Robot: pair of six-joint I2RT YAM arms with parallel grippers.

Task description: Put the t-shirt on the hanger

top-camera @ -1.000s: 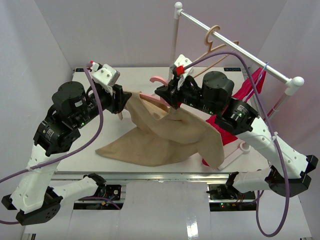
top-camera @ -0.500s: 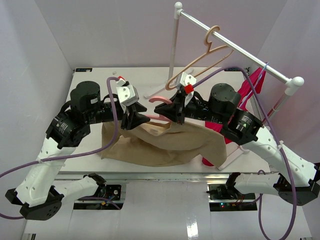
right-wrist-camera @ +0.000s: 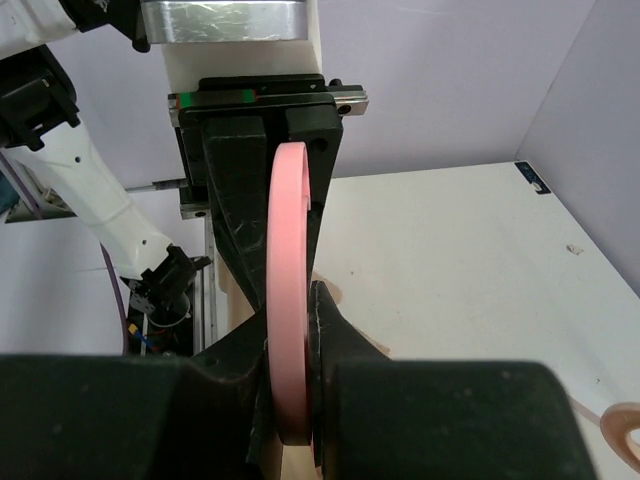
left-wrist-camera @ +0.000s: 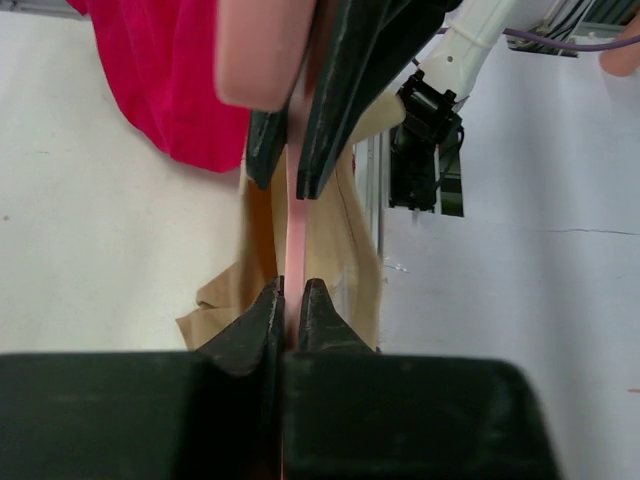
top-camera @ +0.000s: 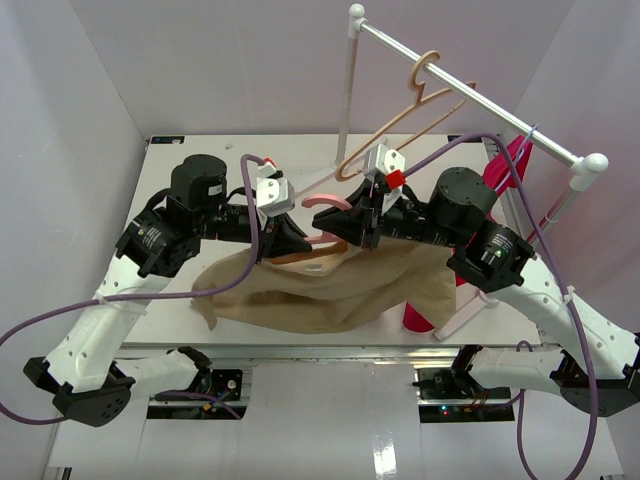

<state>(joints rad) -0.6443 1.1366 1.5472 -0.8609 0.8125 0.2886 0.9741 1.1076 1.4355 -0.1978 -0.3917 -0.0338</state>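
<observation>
- Both arms meet over the middle of the counter (top-camera: 290, 155). The left tool (top-camera: 292, 240) is pinched tight on the thin bar of the pink hanger (top-camera: 322, 204).
- The right tool (top-camera: 345, 228) is clamped on the same hanger from the opposite side, so the frame is steadied at two points.
- The tan t-shirt (top-camera: 330, 290) hangs below them, bunched up near the hanger, its lower cloth slumped on the counter.
- My read: threading is under way, and I can't see the shoulders seated yet.

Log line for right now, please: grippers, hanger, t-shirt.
left gripper: shut on hanger | right gripper: shut on hanger | t-shirt: draped under hanger, sagging to table | task: not done
</observation>
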